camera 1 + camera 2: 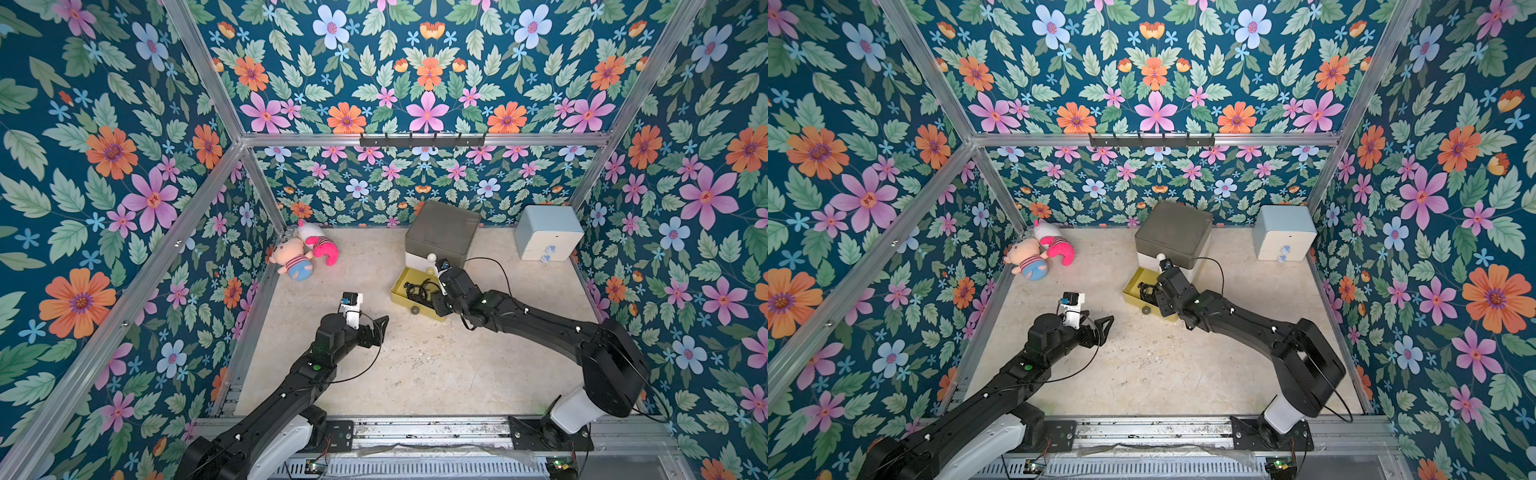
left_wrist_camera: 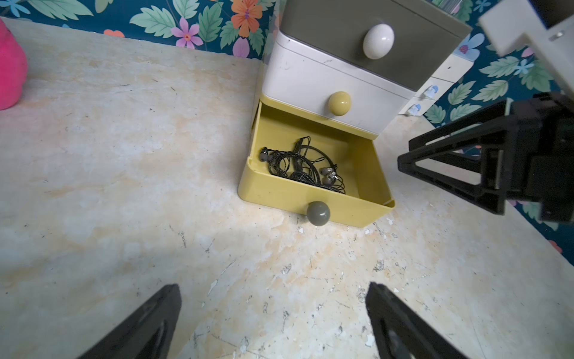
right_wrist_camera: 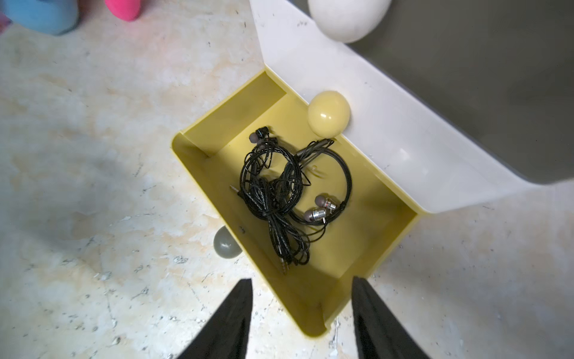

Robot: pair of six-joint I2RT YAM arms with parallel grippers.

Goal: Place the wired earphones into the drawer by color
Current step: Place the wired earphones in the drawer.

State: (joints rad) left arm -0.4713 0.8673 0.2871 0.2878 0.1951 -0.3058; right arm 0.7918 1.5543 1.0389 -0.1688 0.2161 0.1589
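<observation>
Fingers (image 3: 236, 310) of the right gripper (image 3: 301, 279) are hanging spread and empty just over the front wall of the pulled-out yellow tier (image 3: 313, 323). Black wired earphones (image 3: 279, 199) are lying loose inside it, stretching away from those fingers toward the drawer (image 1: 440, 232) by the table (image 1: 415, 374)'s far edge. Left gripper (image 2: 273, 286), wide open too, is waiting farther off.

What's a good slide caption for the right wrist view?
Black earphones tangled in the open yellow drawer, right fingers parted above it.
</observation>
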